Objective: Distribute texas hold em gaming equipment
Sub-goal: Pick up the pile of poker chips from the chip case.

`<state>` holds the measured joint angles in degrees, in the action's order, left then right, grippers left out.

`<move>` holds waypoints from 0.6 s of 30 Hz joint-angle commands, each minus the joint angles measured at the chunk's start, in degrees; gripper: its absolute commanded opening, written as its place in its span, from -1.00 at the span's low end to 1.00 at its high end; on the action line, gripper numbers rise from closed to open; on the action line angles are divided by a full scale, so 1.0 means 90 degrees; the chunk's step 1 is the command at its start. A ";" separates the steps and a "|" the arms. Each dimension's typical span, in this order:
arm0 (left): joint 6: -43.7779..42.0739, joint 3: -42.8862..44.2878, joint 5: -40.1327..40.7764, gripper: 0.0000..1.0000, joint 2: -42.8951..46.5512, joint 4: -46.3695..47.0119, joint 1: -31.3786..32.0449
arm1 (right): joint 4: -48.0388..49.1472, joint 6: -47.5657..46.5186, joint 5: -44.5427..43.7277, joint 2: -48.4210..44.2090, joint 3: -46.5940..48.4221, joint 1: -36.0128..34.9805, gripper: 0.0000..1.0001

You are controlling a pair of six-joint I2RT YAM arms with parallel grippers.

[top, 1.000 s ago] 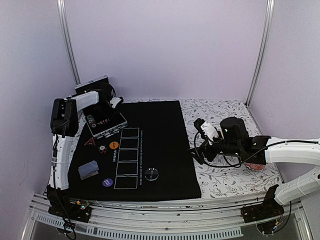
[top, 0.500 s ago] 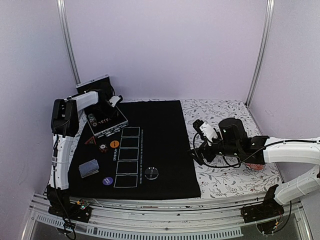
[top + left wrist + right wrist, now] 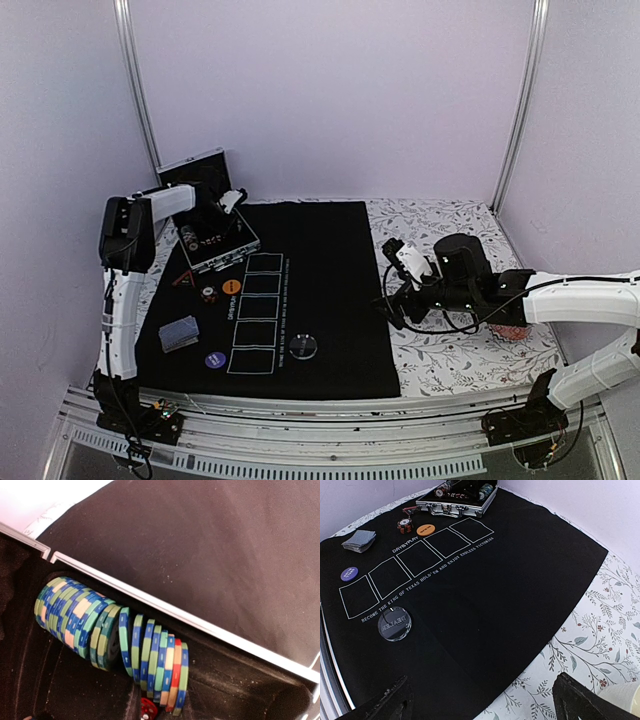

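Left gripper (image 3: 205, 218): down inside the open case; whether its jaws are apart or closed cannot be told.
Case (image 3: 222, 250): silver-edged, lid up, at the far left corner of the black mat (image 3: 330, 250).
Chips in case (image 3: 75, 617): striped blue-and-green row standing on edge in one trough.
Red triangle marker (image 3: 182, 279): just in front of the case, near the mat's left edge.
Cards (image 3: 179, 334): face-down deck by the left edge.
Loose chips (image 3: 208, 294): short stack just beside the orange disc (image 3: 231, 286).
Purple disc (image 3: 215, 360): near left corner.
Clear disc (image 3: 304, 347): toward the near edge, right of the printed boxes.
Right gripper (image 3: 390, 303): at the mat's right edge, jaws spread wide, holding nothing.
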<state>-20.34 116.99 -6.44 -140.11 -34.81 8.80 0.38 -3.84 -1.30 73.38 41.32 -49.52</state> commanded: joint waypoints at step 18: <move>0.1780 -0.1724 -0.0191 -1.00 0.2314 0.0497 0.0237 | 0.0073 -0.0039 0.0071 -0.0322 0.0083 -0.0016 0.97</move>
<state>-10.74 105.67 -5.96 -126.04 -32.60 9.76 0.40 -3.90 -1.17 72.36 41.32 -49.52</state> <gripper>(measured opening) 0.203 0.987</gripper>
